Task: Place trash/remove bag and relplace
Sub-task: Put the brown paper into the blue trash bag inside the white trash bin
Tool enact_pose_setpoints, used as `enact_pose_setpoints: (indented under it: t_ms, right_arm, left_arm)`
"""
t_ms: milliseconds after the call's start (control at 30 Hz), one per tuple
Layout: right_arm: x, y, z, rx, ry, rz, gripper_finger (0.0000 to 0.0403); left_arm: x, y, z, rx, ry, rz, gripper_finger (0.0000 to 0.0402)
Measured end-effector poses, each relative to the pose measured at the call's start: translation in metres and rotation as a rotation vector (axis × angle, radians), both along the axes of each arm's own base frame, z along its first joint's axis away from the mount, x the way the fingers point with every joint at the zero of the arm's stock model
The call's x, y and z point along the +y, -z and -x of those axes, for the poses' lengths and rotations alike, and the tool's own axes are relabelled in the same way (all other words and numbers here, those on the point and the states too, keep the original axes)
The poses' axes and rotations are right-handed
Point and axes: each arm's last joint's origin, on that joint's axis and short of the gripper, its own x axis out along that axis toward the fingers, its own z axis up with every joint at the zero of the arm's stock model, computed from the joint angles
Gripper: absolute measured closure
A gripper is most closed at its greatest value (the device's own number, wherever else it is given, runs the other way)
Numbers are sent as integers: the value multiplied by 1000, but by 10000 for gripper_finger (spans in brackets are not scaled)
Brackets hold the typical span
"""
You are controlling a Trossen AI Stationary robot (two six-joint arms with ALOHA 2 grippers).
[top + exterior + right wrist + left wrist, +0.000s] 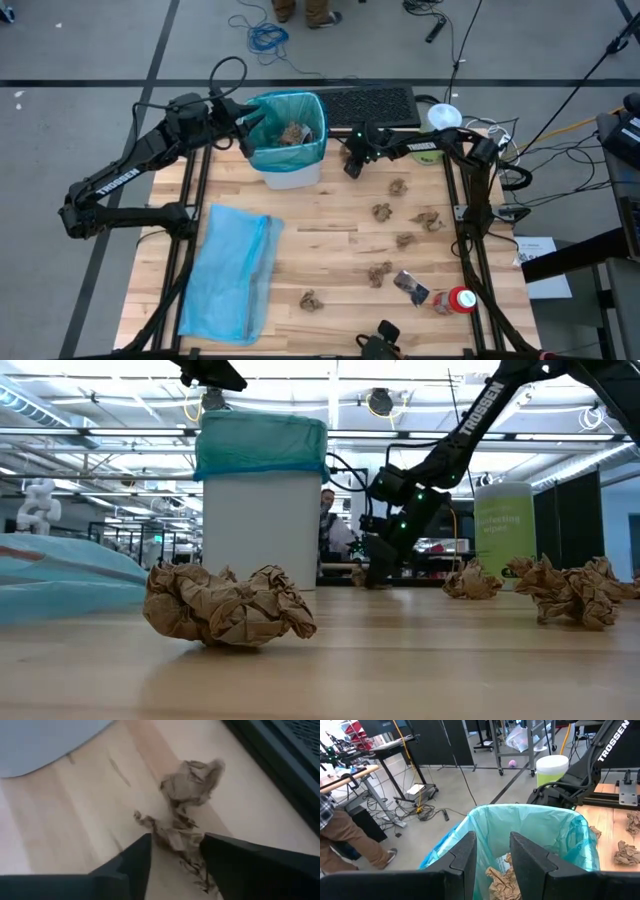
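Observation:
A white bin (pixel 292 176) lined with the teal bag (pixel 300 152) stands at the table's far side, with brown wads (pixel 293 132) inside. My left gripper (pixel 246 124) hovers open over the bag's left rim (pixel 451 851). My right gripper (pixel 351 166) is down at the table just right of the bin, open, with a brown paper wad (pixel 190 782) lying between and beyond its fingers. More wads (pixel 404 240) lie scattered on the right half. A silvery wrapper (pixel 410 287) and a red-and-white object (pixel 462 299) sit near the right front. The pale blue bag (pixel 230 270) lies flat at front left. My right gripper comes down slanting at the wad on the table. Its fingers (pixel 235 865) stand on either side of the wad's trailing end (pixel 172 837). I cannot tell whether they touch it.
A green white-lidded canister (pixel 443 117) stands at the far right behind the right arm. A dark grid mat (pixel 370 103) lies right of the bin. One wad (pixel 228 605) sits close to the near edge. Cables run along the right side.

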Motion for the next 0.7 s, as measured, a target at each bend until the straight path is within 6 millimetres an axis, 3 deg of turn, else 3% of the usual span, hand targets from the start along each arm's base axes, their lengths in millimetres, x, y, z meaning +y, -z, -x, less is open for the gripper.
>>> enact_pose_setpoints:
  t_ms: [200, 333, 433, 567, 700]
  right_arm:
    - [1, -9, 4, 9, 43, -13, 384]
    - [5, -29, 8, 4, 41, -10, 394]
    - [9, -53, 14, -24, 37, 15, 400]
    - [20, -97, 27, -94, 18, 79, 401]
    - [34, -145, 44, -206, 6, 158, 402]
  left_arm:
    - [0, 0, 0, -2, 0, -1, 288]
    - [1, -1, 0, -2, -25, -7, 288]
    - [3, 0, 3, 19, -148, -23, 288]
    - [5, 8, 8, 91, -313, 16, 304]
    - [4, 19, 12, 157, -388, 110, 345]
